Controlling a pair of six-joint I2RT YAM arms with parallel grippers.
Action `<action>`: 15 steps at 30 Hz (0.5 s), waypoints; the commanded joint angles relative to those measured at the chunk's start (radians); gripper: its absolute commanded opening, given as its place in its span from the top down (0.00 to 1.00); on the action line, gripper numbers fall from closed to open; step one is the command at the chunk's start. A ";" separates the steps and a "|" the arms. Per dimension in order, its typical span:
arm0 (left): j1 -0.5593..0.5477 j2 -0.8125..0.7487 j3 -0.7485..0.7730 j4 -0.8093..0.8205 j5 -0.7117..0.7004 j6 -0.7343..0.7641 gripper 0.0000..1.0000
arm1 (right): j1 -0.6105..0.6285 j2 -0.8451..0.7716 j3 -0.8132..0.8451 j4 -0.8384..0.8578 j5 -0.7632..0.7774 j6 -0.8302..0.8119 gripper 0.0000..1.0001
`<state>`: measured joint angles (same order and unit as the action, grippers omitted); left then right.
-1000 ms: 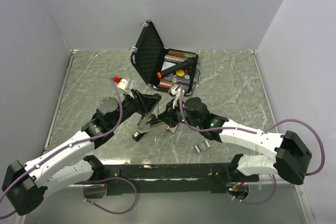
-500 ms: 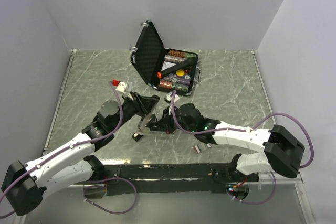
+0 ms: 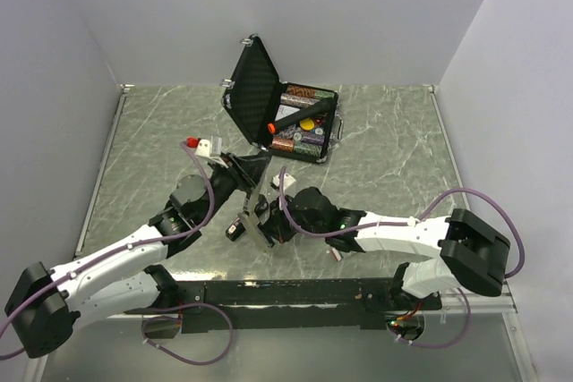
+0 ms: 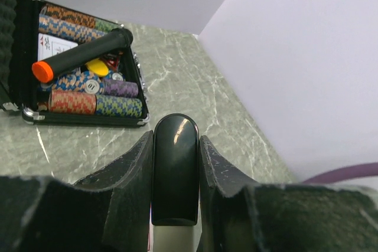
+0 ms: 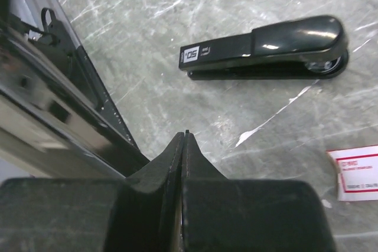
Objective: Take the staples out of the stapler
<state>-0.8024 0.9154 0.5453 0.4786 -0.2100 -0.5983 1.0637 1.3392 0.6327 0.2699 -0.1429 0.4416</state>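
Two grippers meet on the near side of the open case (image 3: 288, 118) in the top view, and the stapler (image 3: 247, 214) stands opened between them. In the left wrist view you see the left gripper (image 4: 175, 146) clamped on the stapler's rounded black end, with the case behind it. In the right wrist view the right gripper (image 5: 185, 140) has its fingers pressed together on nothing; a small black stapler (image 5: 266, 48) lies flat beyond.
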 commanded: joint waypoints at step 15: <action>-0.124 0.181 0.001 0.248 -0.295 0.018 0.99 | 0.041 -0.012 -0.042 0.115 -0.001 0.097 1.00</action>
<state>-0.9077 1.0756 0.5255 0.5797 -0.3992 -0.5827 1.0908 1.3510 0.6128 0.2935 -0.1238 0.4889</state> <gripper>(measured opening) 0.335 0.007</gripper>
